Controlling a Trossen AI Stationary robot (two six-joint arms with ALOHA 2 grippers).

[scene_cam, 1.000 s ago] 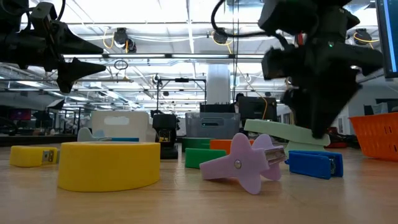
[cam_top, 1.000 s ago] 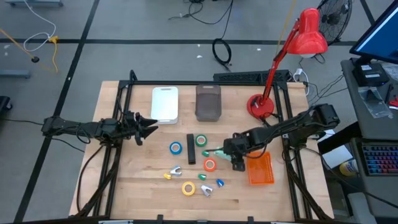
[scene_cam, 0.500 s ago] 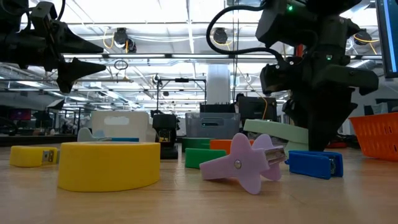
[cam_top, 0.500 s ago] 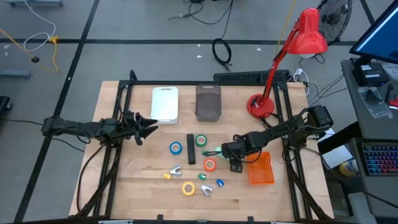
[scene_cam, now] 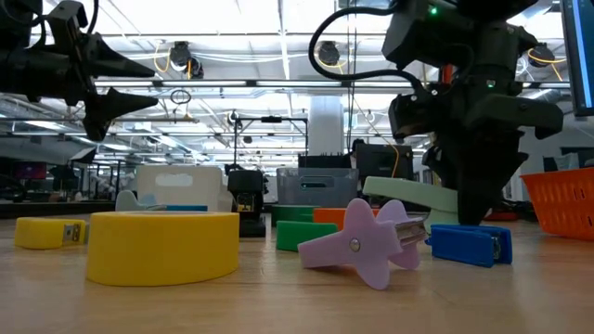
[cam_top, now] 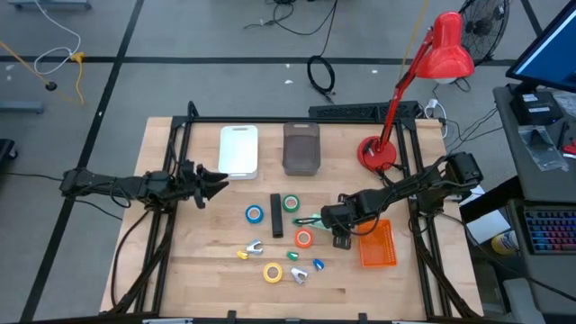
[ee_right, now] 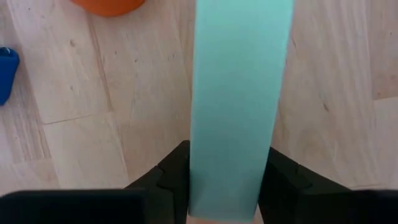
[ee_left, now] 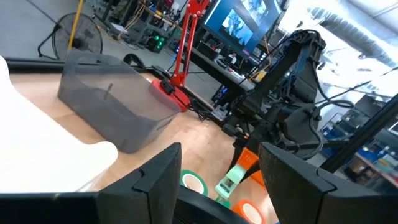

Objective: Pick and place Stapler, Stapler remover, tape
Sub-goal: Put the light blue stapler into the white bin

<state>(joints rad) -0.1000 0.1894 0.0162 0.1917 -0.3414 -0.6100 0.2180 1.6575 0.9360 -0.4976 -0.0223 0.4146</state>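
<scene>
The right claw [cam_top: 326,217] straddles the mint stapler [cam_top: 310,219] near tabletop [cam_top: 207,270] centre, fingers touching its sides; its long axis points toward nine o'clock. The left claw [cam_top: 219,183] waits open, well apart

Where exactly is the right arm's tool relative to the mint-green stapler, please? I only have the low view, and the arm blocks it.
Observer: In the right wrist view, the right tool straddles the mint-green stapler, with a dark finger against each long side.
Operator: Thank you. What lies closest around it?
Observer: From above, the stapler lies beside the green tape roll and the orange tape roll. The orange basket is on the right arm's side of it.
Operator: And is the left arm carrying anything?
Observer: No. The left wrist view shows the left tool open and empty.
</scene>
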